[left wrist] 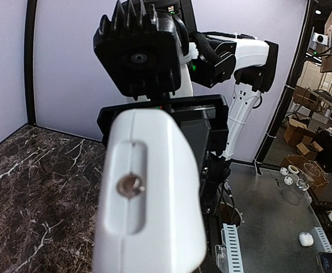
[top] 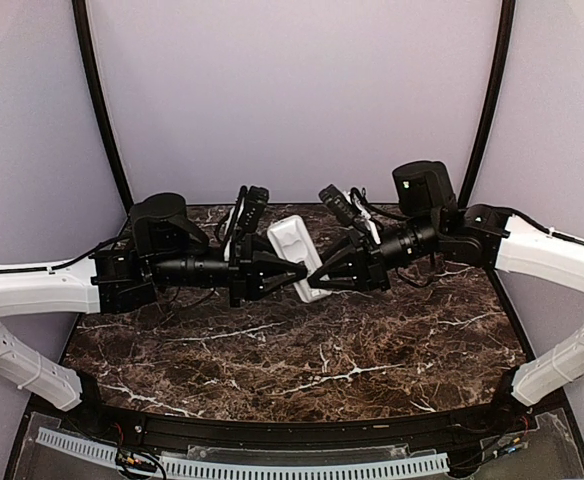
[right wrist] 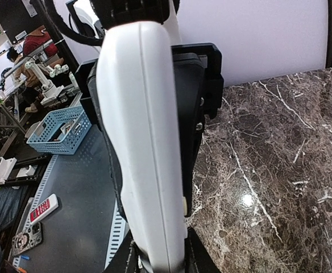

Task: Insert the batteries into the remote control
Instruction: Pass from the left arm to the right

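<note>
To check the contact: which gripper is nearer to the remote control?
Neither: both are at it. The left gripper holds the remote control on its own side; the right gripper flanks its near end from the other side.

The remote control (top: 296, 248) is smooth, glossy white plastic; the table (top: 302, 365) is polished dark veined stone.

In the top view we find the remote control (top: 294, 248) at mid-frame, raised above the table (top: 302, 365), with the left gripper (top: 292, 272) touching it from the left and the right gripper (top: 326, 277) from the right. In the left wrist view the remote fills the lower centre, the right gripper is behind it, and the table lies lower left.
</note>
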{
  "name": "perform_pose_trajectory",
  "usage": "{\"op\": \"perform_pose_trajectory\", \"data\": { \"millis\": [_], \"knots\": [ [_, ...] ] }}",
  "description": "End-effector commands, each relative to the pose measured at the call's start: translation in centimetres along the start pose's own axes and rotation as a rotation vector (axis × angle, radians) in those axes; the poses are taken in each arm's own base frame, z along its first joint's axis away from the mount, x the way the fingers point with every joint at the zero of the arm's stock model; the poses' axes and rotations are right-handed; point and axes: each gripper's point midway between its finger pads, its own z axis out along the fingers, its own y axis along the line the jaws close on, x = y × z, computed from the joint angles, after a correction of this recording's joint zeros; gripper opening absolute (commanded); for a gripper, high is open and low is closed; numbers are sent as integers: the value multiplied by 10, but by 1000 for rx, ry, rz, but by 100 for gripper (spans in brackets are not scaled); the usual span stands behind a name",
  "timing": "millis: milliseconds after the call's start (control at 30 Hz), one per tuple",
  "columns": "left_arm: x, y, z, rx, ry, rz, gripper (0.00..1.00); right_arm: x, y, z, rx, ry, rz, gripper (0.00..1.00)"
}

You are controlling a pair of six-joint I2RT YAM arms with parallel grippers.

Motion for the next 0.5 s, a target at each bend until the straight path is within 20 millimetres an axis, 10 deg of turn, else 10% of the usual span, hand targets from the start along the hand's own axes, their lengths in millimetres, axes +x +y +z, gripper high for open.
{"op": "perform_pose_trajectory", "data": {
  "millis": [0,467],
  "knots": [
    [-24,-8,-6,7,-57,54,0,1,-1,10,-21,-7,33,20],
    [-19,-5,-3,5,-50,43,0,-6,1,18,-24,-18,31,25]
  ]
}}
